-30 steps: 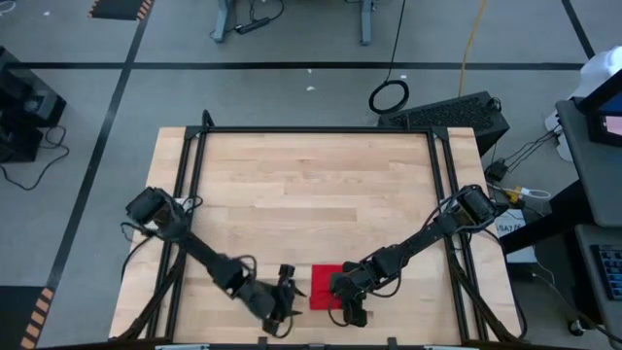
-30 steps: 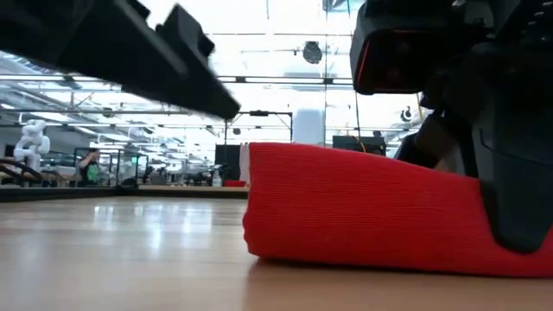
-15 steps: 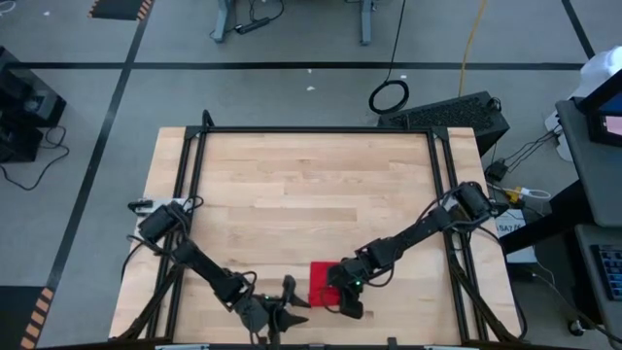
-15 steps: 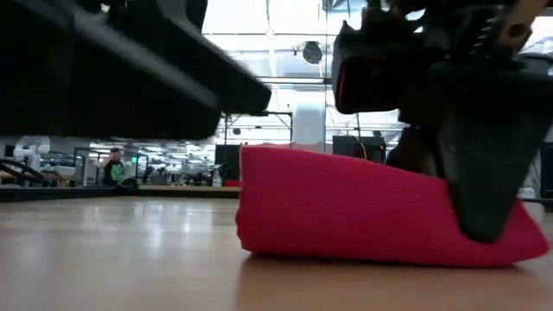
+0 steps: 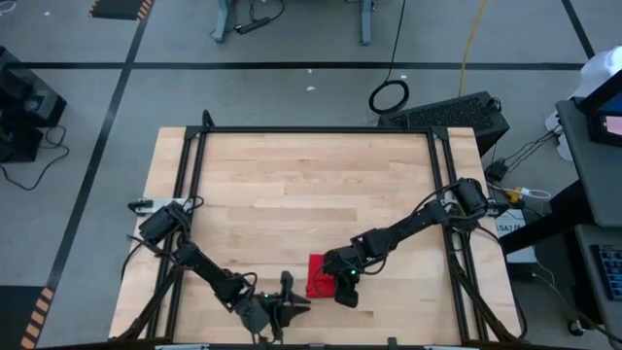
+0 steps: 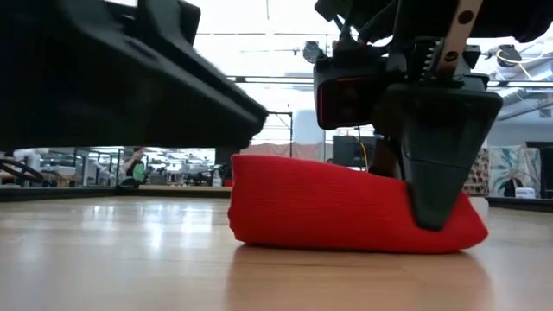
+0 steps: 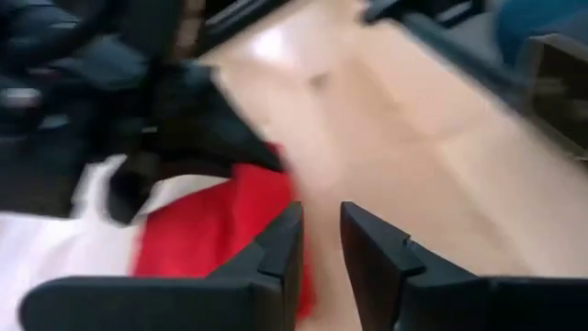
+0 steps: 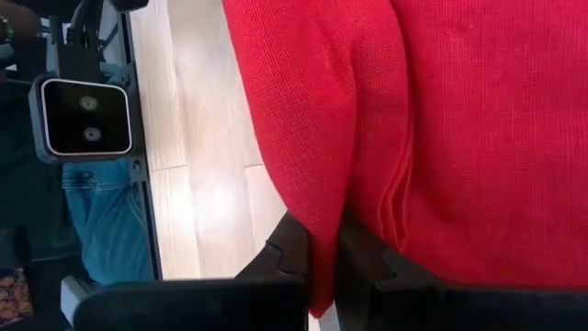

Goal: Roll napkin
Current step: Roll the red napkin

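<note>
The red napkin (image 5: 316, 275) lies as a thick folded bundle on the wooden table near its near edge. It also shows in the low view (image 6: 328, 207) and in the left wrist view (image 7: 211, 239). My right gripper (image 5: 342, 290) stands at the bundle's right end and is shut on it. My left gripper (image 5: 289, 303) hovers just left of the napkin, close to the near edge. Its fingers (image 7: 320, 230) stand a narrow gap apart and hold nothing. My right gripper pinches a fold of the napkin (image 8: 323, 216) between its two fingers, with several layers bunched beside them. In the low view the fingers (image 6: 436, 186) come down from above onto the bundle's right end. The napkin rests on the table.
Black frame rails (image 5: 316, 129) run along the table's far, left and right sides. A small camera block (image 8: 87, 115) stands at the near edge, and a person's jeans (image 8: 106, 221) show behind it. Bare wood lies across the table's middle and far half.
My right gripper has gone toward the table's far edge and a little toward the left edge, still shut on the napkin. The napkin has slid along with it and kept about the same folded shape. My left gripper has mostly stayed in place near the near edge.
</note>
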